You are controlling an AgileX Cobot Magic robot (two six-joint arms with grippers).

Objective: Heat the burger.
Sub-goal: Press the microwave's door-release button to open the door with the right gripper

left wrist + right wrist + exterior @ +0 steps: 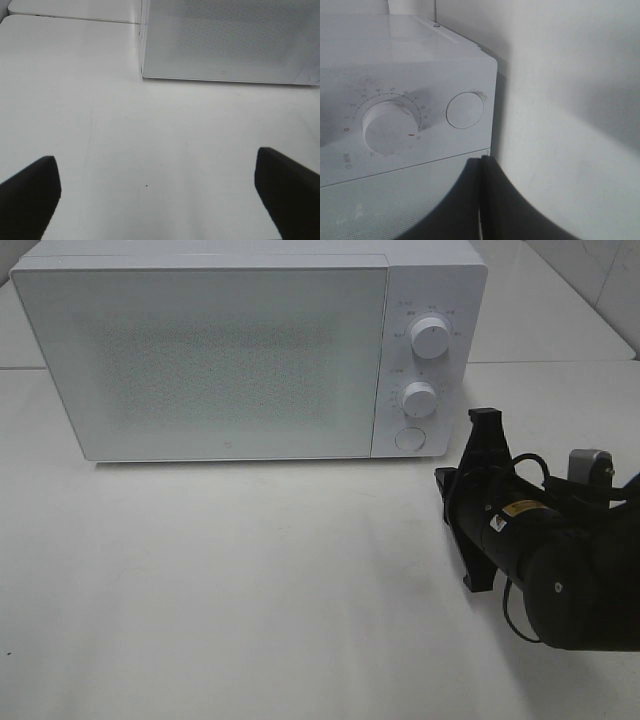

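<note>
The burger is not in view in any frame. The white microwave (pixel 200 350) stands at the back of the table with its door shut; its inside cannot be seen. My right gripper (pixel 445 480) is shut and empty. It is turned on its side, just right of and in front of the microwave's control panel, near the round door button (pixel 410 438). In the right wrist view the closed fingertips (pixel 482 170) sit below the button (pixel 465 110) and the lower knob (pixel 387 127). My left gripper (pixel 160 200) is open and empty over bare table, in front of the microwave's left corner (pixel 145 75).
The panel has two white knobs, upper (pixel 431 337) and lower (pixel 419 398). The white table (pixel 250 590) stretches in front of the microwave. A seam between table tops runs behind it (pixel 75 17). The left arm is out of the exterior high view.
</note>
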